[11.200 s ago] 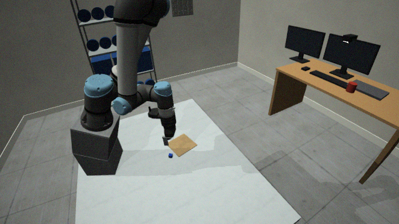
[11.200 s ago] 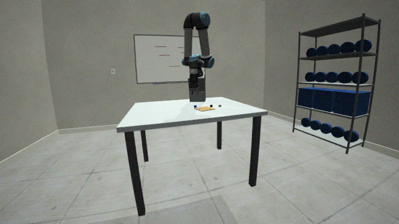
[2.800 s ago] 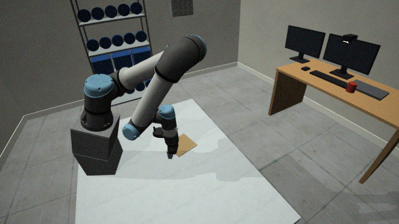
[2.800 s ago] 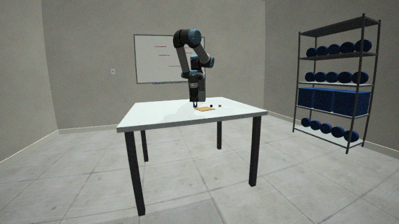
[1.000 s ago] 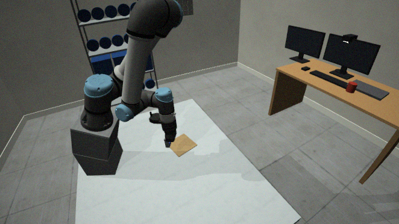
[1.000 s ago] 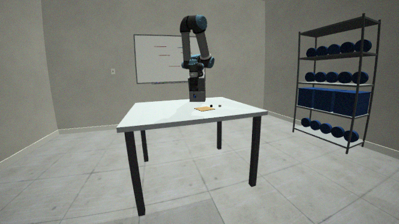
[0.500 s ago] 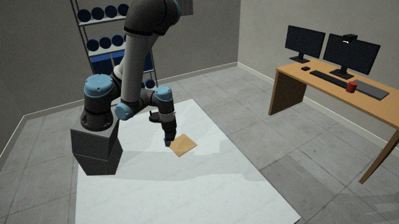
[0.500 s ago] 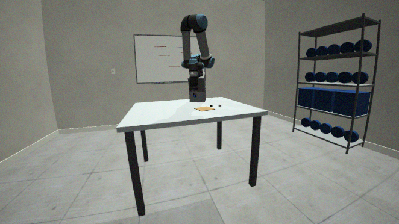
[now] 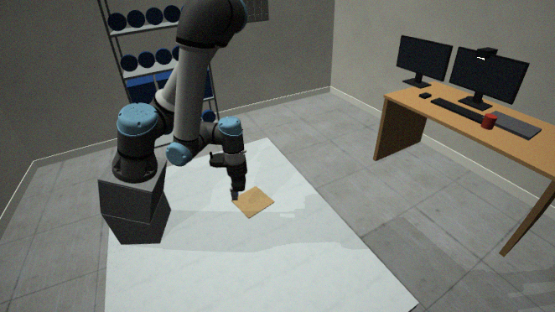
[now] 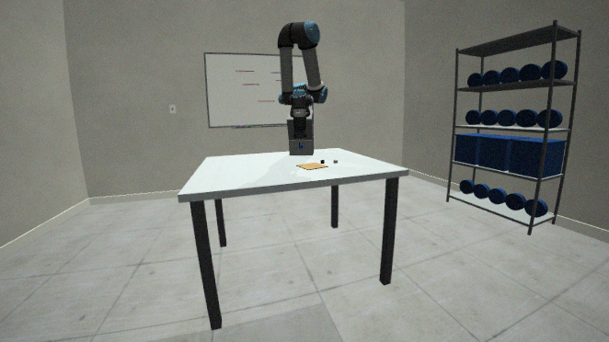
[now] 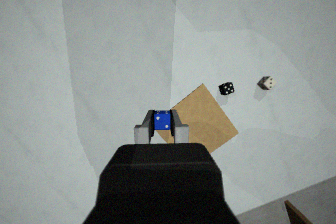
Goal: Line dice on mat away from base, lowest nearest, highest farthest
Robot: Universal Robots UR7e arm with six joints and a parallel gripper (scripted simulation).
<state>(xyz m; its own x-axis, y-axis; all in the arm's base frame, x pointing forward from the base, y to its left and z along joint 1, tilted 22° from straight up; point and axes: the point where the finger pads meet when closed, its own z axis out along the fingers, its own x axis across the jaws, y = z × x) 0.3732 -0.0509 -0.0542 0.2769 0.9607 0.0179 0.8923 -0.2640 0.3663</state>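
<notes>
The gripper (image 11: 163, 131) is clenched on a blue die (image 11: 162, 120), its fingers partly apart at the die's width, hanging above the near corner of the tan mat (image 11: 204, 120). A black die (image 11: 226, 88) and a white die (image 11: 266, 82) sit on the white table (image 11: 89, 75), off the mat.

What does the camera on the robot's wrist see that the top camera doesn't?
Only the wrist view shows the blue die pinched in the tool, plus the black die and the white die lying on the table off the mat. Only the top view shows the whole arm, the desk with monitors, and the shelf rack. Both show the brown mat, the white table and the tool above the mat's edge.
</notes>
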